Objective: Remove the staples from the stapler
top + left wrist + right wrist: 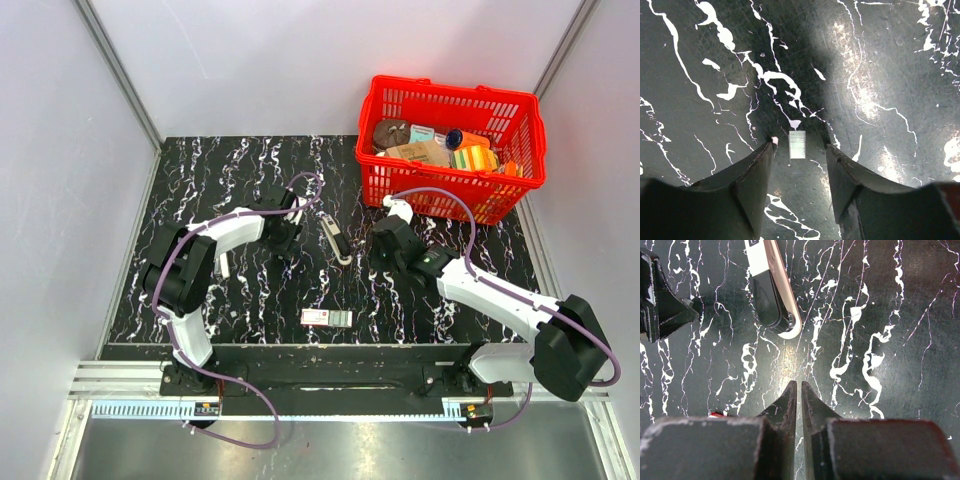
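In the top view, the stapler is seen lying on the marbled table between the left gripper and the right gripper, apart from both. The risk here is judged to be a knock from either arm, which would send it skidding away. In the left wrist view, the staples, a short grey strip, are found flat on the table between the spread fingers and are touched by neither. Were the jaws closed askew, the strip could be snapped or flicked off. In the right wrist view, the jaws are shown pressed almost together on nothing, with the stapler lying ahead of them.
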Robot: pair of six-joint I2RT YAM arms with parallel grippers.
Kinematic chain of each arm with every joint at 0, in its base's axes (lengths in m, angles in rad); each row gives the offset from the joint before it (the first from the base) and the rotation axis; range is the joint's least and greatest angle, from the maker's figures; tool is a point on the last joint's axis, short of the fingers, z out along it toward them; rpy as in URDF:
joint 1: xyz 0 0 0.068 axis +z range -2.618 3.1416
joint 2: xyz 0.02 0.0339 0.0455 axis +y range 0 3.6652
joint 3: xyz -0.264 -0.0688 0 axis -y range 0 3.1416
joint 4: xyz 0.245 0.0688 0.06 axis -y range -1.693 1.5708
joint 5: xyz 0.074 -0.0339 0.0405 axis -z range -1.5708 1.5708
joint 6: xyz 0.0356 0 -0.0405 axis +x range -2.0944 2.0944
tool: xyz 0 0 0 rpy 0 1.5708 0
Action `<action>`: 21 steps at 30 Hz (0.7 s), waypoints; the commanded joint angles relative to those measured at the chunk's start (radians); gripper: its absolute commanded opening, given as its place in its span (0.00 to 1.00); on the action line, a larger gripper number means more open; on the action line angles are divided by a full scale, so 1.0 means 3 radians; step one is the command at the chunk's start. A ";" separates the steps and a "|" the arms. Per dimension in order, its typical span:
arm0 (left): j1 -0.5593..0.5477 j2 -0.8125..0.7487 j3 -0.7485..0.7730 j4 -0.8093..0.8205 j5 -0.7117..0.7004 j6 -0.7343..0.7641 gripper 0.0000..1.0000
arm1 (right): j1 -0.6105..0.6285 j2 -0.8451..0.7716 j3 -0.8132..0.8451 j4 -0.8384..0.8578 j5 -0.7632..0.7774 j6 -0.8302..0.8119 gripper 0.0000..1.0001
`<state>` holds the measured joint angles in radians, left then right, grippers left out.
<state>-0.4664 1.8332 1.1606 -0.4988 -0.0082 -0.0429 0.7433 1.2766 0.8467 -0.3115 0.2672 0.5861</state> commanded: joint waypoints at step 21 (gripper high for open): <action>-0.0025 0.0025 0.0053 -0.0004 0.0012 0.0046 0.05 | -0.0023 0.0035 0.0026 0.0128 -0.0062 -0.0046 0.11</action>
<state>-0.4717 1.8343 1.1610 -0.4988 -0.0040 -0.0353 0.7433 1.2861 0.8467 -0.3107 0.2665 0.5835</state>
